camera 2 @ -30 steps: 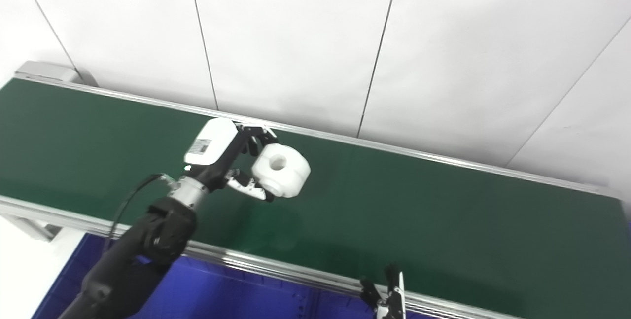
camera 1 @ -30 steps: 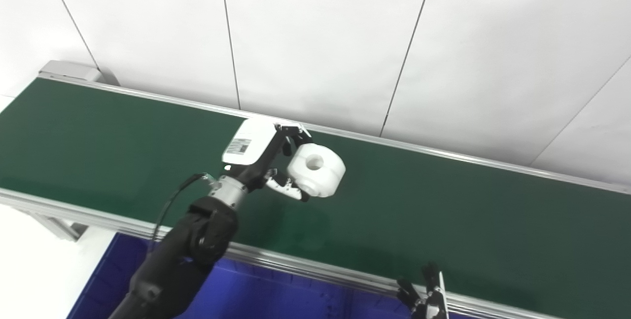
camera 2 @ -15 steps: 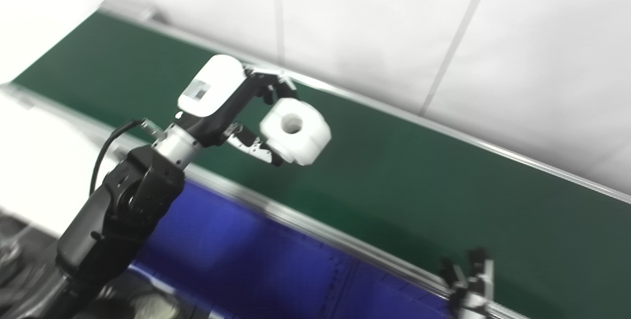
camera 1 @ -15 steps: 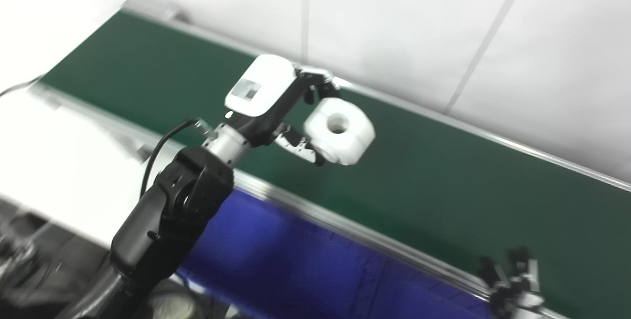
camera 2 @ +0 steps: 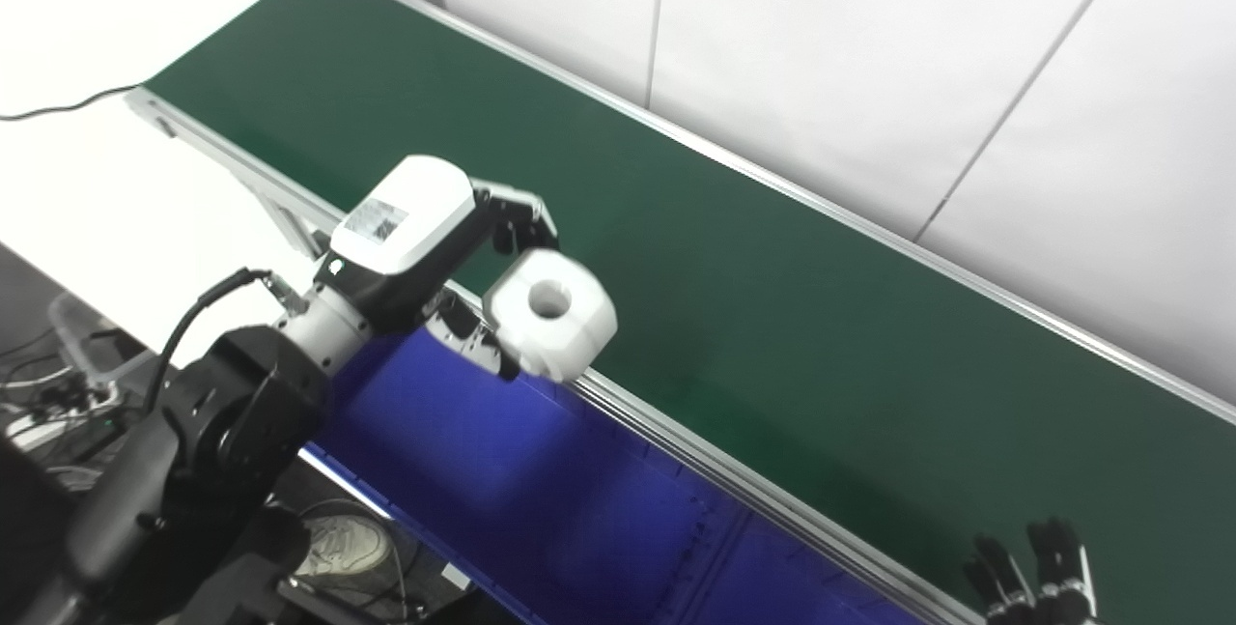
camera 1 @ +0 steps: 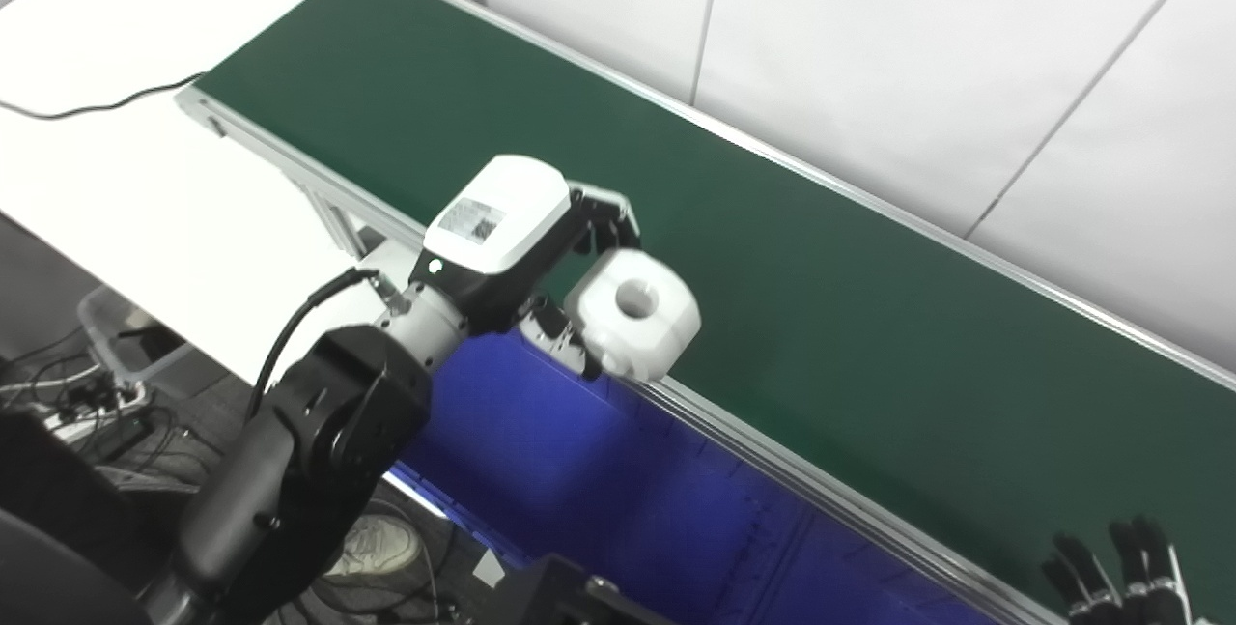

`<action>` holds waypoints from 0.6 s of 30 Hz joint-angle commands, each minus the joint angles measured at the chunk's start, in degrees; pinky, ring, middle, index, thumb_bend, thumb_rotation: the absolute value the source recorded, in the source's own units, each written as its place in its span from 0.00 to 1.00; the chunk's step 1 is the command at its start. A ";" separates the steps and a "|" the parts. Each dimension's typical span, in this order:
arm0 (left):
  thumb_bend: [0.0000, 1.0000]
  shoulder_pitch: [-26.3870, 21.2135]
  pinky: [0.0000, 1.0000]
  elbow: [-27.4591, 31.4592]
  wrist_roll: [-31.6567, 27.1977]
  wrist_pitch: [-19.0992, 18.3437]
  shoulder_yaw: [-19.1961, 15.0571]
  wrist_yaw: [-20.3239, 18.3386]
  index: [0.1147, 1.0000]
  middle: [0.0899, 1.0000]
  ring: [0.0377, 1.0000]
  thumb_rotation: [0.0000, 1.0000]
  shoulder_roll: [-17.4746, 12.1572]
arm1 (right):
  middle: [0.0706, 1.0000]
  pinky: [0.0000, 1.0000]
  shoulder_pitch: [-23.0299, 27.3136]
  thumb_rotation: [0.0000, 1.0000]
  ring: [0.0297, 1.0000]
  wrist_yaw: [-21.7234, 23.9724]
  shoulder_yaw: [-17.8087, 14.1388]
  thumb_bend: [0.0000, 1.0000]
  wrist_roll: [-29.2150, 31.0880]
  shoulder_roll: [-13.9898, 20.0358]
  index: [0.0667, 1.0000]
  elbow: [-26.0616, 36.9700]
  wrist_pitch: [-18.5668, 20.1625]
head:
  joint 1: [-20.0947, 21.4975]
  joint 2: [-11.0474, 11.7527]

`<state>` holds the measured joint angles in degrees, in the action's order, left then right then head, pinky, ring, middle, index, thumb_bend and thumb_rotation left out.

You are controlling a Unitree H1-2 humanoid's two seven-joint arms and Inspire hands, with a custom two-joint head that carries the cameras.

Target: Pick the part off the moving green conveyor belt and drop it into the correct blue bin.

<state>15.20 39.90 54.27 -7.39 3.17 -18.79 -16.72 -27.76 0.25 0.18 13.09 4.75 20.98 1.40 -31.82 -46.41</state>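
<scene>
The left hand [camera 1: 541,258] grips a white part [camera 1: 634,313], a chunky rounded block with a round hole in its upper face, pinched between the fingers [camera 1: 608,219] on its far side and the thumb on its near side. The part hangs in the air over the near metal rail [camera 1: 772,456] of the green conveyor belt [camera 1: 821,316], just at the far edge of the blue bin [camera 1: 541,441] below.

The right eye view shows more of the belt's far right stretch and just as much of the right hand [camera 2: 1033,572], with its dark fingertips raised and apart at the bottom right corner, holding nothing. The left eye view also catches those fingers down to the knuckles at the frame's edge, and shows more of the floor clutter at the left: a clear box [camera 1: 126,340] with cables and a shoe [camera 1: 372,548] under the left arm.

The blue bin lies along the belt's near side, with low ribs or dividers visible on its floor toward the right; nothing can be seen lying in the part that shows. A black cable [camera 1: 97,108] trails across the white table [camera 1: 126,181] at far left.
</scene>
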 commanded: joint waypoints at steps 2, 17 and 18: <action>0.52 1.06 0.44 1.35 1.29 0.83 -1.26 -0.56 0.44 0.40 0.41 0.00 -1.16 | 0.97 0.87 0.11 1.00 0.87 1.08 -0.08 0.72 -1.08 0.24 0.98 0.29 -0.61 | 0.70 0.05; 0.52 2.44 0.42 -6.34 7.47 0.15 0.56 -15.24 0.45 0.39 0.40 0.00 -8.18 | 0.88 0.72 -1.35 0.93 0.73 0.96 1.50 0.82 -4.03 -3.28 0.89 -0.56 -2.25 | 8.59 -0.21; 0.52 2.16 0.42 -6.64 8.52 -0.06 0.77 -16.48 0.45 0.39 0.40 0.00 -8.41 | 0.88 0.72 -1.45 0.93 0.73 0.94 1.53 0.82 -4.21 -3.55 0.88 -0.57 -2.43 | 8.83 -0.18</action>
<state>18.42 32.45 60.91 -7.53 4.17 -34.51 -23.30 -28.90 0.94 1.80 9.32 1.41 18.40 1.36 -23.29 -46.58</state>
